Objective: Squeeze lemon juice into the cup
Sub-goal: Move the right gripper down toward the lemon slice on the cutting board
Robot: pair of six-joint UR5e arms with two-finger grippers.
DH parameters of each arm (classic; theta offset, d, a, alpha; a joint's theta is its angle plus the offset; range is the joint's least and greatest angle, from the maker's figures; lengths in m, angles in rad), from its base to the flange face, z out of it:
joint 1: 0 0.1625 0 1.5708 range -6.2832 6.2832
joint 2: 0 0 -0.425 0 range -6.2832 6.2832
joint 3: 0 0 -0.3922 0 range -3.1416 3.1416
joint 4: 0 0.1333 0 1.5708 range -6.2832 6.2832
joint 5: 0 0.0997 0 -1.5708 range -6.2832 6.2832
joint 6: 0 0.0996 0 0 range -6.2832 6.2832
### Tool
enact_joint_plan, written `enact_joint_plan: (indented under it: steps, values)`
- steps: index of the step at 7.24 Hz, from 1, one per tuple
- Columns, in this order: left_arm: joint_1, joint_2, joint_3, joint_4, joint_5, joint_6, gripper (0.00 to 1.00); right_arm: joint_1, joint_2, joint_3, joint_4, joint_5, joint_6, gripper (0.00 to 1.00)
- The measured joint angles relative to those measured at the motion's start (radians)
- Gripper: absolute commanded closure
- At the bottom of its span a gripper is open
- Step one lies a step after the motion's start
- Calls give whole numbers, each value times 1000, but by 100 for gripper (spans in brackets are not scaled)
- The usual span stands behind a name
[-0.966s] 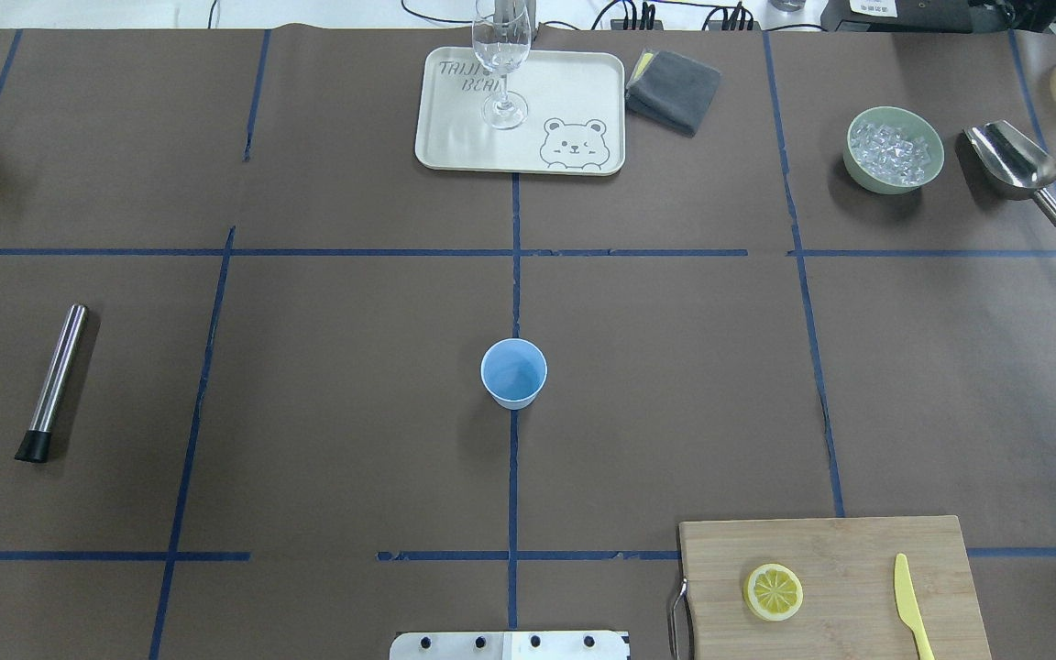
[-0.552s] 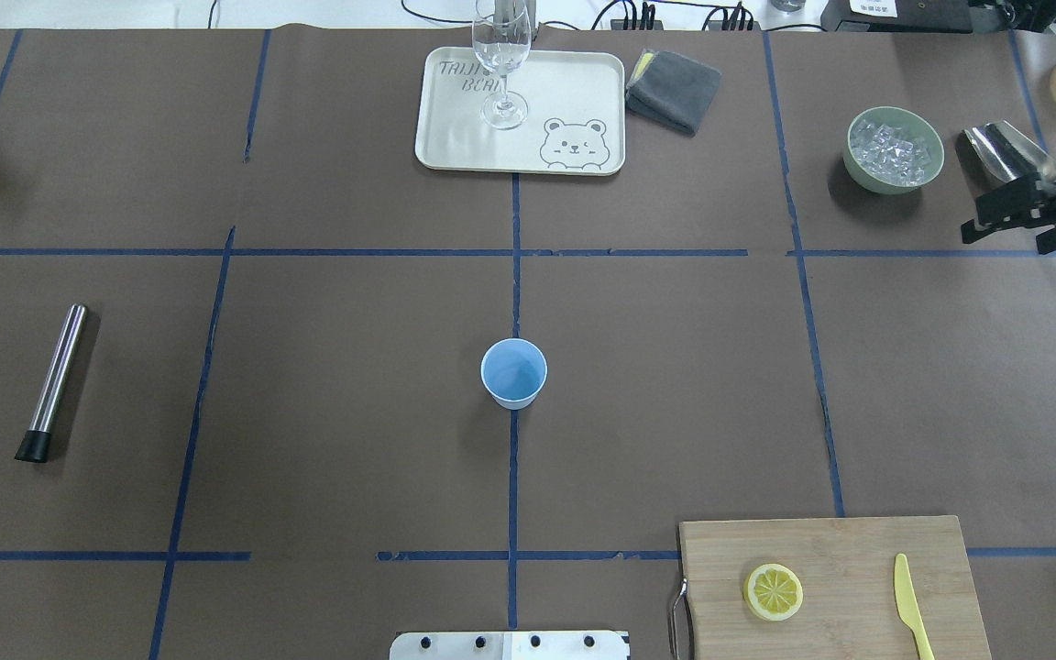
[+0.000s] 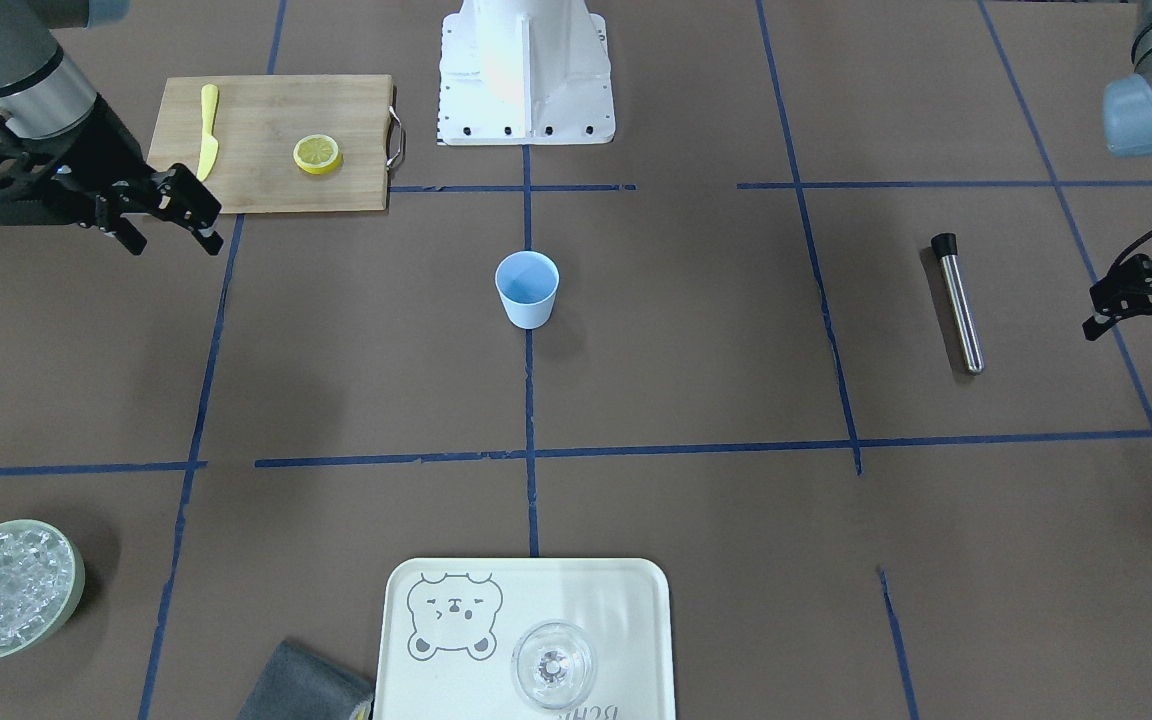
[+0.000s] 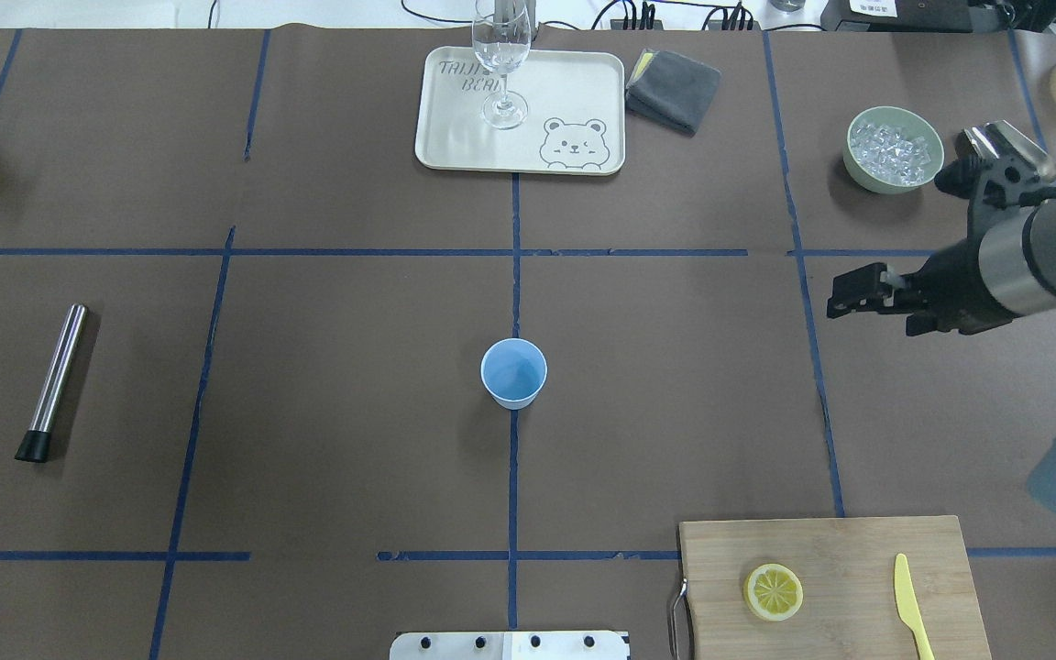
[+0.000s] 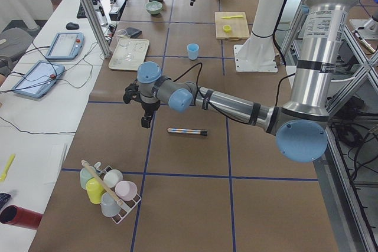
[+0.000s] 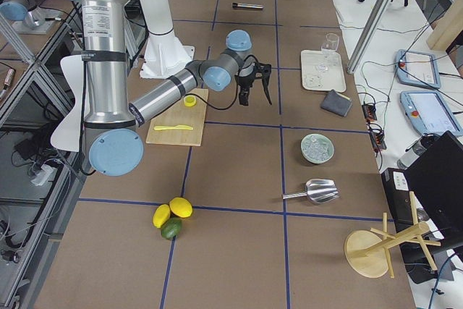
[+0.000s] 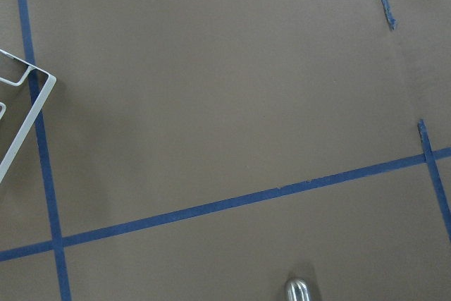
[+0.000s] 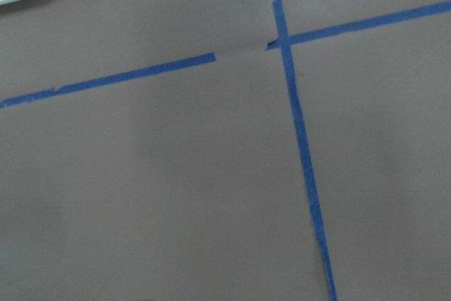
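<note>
cup (image 4: 513, 372) at the table's middle, lemon (image 4: 774, 591) on the cutting board (image 4: 858, 550) near the robot's right, knife (image 4: 908, 600) beside it on the same board, glass (image 4: 501, 55) on the tray (image 4: 574, 92) at the far edge, rod (image 4: 56, 380) well to the left

Wine glass (image 4: 501, 55) upright on bear tray (image 4: 574, 82) | grey cloth (image 4: 675, 90) beside it | green bowl (image 4: 852, 151) of ice | yellow knife (image 4: 908, 600) on cutting board (image 4: 849, 559) | steel rod (image 4: 56, 380)

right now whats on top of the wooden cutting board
A lemon slice and a yellow knife lie flat on the cutting board, apart from each other, with nothing covering them. Whatever is under the board cannot be seen.
</note>
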Motion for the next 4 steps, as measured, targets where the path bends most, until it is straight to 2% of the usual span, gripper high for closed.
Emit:
enact_joint_plan:
  steps: [2,4]
  values:
    - [43,-1,3,-5,0,-38,0,-228,-41,64,28,-201,152,0]
    - [63,-3,1,-20,0,-76,0,-465,-74,81,28,-422,273,0]
